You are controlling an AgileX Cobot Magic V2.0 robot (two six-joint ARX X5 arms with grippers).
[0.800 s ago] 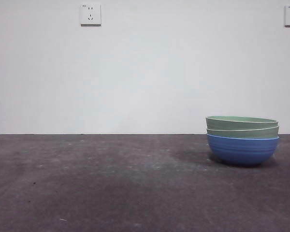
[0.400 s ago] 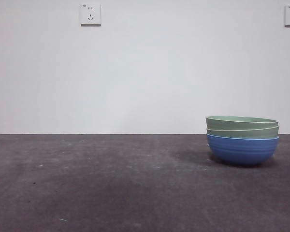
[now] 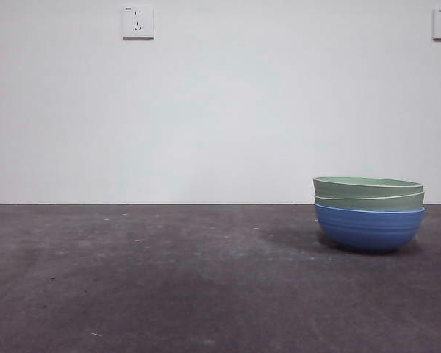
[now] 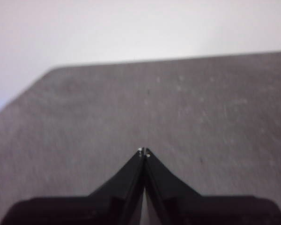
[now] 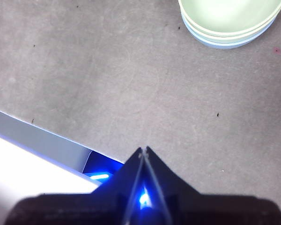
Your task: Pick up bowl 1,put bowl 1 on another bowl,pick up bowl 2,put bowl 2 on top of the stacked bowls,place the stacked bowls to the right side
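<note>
Already the front view shows the stacked bowls [image 3: 368, 213] on the desk [image 3: 169, 279] at its right side, unmoved over the last second, with no arm near; the task looks finished. Left wrist view: the left gripper [image 4: 144, 152] has its fingers pressed together over bare desk. Right wrist view: the right gripper [image 5: 144, 151], fingers together and empty, is well apart from the bowls.
</note>
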